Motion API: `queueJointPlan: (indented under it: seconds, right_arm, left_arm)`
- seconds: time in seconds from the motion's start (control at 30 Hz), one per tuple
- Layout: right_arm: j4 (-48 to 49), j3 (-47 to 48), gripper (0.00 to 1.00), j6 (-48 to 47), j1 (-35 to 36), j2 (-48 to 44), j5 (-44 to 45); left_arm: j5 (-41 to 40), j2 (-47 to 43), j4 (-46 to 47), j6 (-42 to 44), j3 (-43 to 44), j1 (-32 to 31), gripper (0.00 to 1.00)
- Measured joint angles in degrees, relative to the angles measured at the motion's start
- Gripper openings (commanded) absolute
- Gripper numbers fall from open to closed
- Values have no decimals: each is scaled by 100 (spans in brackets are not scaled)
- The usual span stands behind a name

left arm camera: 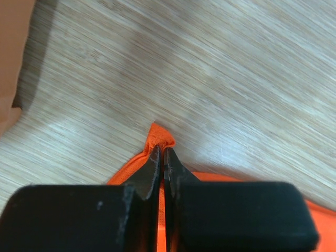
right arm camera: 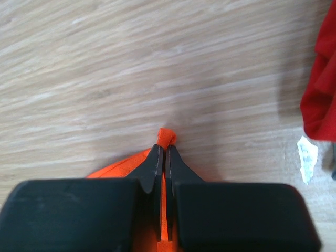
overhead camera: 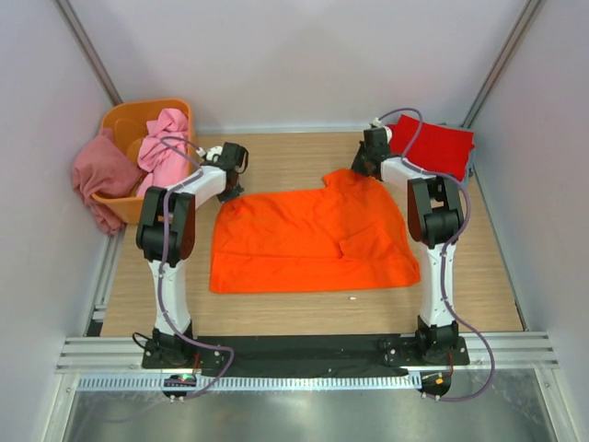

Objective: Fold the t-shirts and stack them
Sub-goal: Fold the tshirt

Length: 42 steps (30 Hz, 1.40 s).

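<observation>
On table | orange t-shirt spread out | wrist views alone: left fingers, right fingers pinching its far corners

1 overhead, 2 close wrist views share orange t-shirt.

Wooden table, plain white walls around

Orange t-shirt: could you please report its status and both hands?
Left hand and right hand shut on far corners of bright orange cloth t-shirt. Shirt spread out. Red cloth t-shirt beside right hand.
</observation>
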Motion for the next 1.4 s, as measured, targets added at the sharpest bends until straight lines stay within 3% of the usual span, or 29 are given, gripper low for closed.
queueJointPlan:
  seconds: [0.4,0.73,1.07,1.4]
  right_arm:
    - [-675,-472,1,-229,0,-1344,-68]
    - [-706,-2044,1,-404,0,-2815,-46]
    - [-953,-3294,1,-424,2,-4140,-44]
    - [-1106,-4063,1,-424,2,-5598,-13]
  left_arm:
    - [278,-28,-723,127,190,-44,0]
    - [302,-929,-1062,153,-476,-129,0]
    - [-98,-1674,-1517,299,-643,-199,0]
    - [-549,-2245,-1908,271,-1235,-669,0]
